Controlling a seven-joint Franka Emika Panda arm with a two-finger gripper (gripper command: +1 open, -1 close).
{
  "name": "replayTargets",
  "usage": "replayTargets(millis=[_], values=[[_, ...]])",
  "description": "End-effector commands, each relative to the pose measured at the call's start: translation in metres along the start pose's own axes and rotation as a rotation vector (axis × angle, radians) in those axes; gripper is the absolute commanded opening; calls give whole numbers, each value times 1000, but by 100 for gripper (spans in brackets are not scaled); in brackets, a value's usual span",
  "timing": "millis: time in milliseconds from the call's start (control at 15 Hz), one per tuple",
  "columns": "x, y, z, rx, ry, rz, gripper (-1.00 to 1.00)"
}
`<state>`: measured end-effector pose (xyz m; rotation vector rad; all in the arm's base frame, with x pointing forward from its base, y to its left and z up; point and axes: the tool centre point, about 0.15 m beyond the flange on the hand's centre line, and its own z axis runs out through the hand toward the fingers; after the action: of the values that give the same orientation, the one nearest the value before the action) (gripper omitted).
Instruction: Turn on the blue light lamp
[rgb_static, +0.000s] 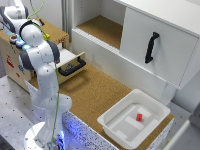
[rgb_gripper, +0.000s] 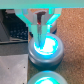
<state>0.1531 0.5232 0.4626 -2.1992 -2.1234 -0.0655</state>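
Lamp: the blue lamp (rgb_gripper: 46, 48) sits straight under the gripper (rgb_gripper: 42, 31) in the wrist view, on the cork top; it glows bright cyan, so it looks lit already, though that is only my reading.
Second cap: another glowing cap (rgb_gripper: 46, 80) lies just beside it, at the frame edge.
Gripper: the fingers (rgb_gripper: 39, 30) are pressed together into one narrow tip, holding nothing, and that tip touches or nearly touches the dome.
Arm: in the exterior view the arm (rgb_static: 42, 65) bends over the wooden box (rgb_static: 12, 57) at that view's left; the lamp itself is visible there.
Doing it well: press straight down on the dome's middle, gently, so the tip does not skid off the glossy curve.
Risk: sliding onto the neighbouring cap.
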Motion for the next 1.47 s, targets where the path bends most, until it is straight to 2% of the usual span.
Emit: replayTargets(millis=[0, 333, 600, 667, 800, 1000, 1200, 1400], values=[[8, 8, -7, -31, -77, 23, -100], [0, 14, -72, -68, -7, 51, -100], [-1, 19, -86, -95, -12, 72, -100], [-1, 19, -89, -100, -15, 67, 100], [0, 18, -93, -99, -16, 39, 100], [-1, 19, -101, -95, 34, 34, 100], [-1, 10, -105, -65, 83, -13, 100], [-7, 10, -99, -42, 92, -41, 100]])
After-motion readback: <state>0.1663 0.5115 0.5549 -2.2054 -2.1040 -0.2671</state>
